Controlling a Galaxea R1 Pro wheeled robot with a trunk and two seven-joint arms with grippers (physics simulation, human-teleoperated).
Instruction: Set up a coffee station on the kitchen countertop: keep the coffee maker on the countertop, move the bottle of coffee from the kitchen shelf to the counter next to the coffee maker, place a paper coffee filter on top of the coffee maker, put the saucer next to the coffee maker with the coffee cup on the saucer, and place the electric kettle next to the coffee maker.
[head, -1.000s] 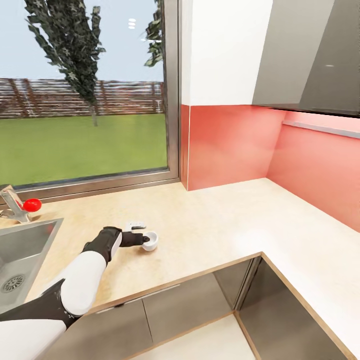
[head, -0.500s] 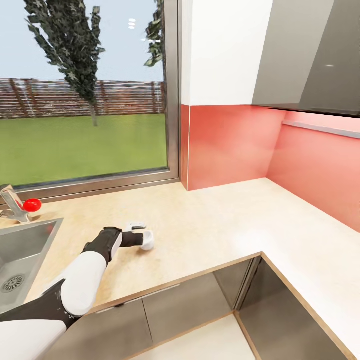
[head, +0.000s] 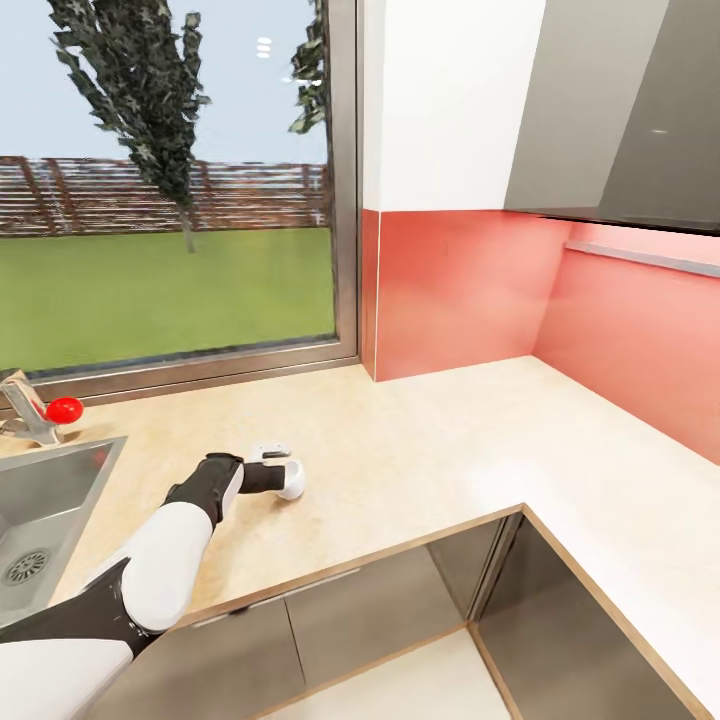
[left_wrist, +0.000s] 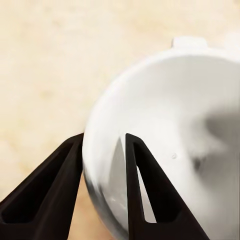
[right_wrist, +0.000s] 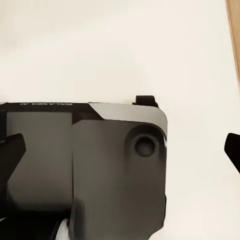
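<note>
Change: since a second ago the coffee cup (head: 292, 483) has tipped from standing up to lying over on its side, and it sits a bit closer to your left gripper (head: 283, 478).
Cup place: the coffee cup lies on the countertop (head: 440, 450), between the sink (head: 50, 500) and the corner by the red wall (head: 455, 290).
Left fingers: in the left wrist view your left gripper (left_wrist: 102, 187) has one dark finger inside the coffee cup (left_wrist: 170, 150) and one outside, with the cup's white wall pinched between them.
Cup handle: a small white bump shows on the far rim in the left wrist view.
Left arm pose: your left arm (head: 165, 555) reaches forward and low over the countertop, with the black wrist near the cup.
Right gripper: in the right wrist view two dark tips show far apart at the picture's sides, with a dark grey box (right_wrist: 85, 170) between them; you cannot tell if they hold it.
Writing: a thin line of pale letters runs along the box's top edge, too blurred to read.
Other things: a tap with a red knob (head: 63, 408) stands by the sink, below the window (head: 170, 190).
</note>
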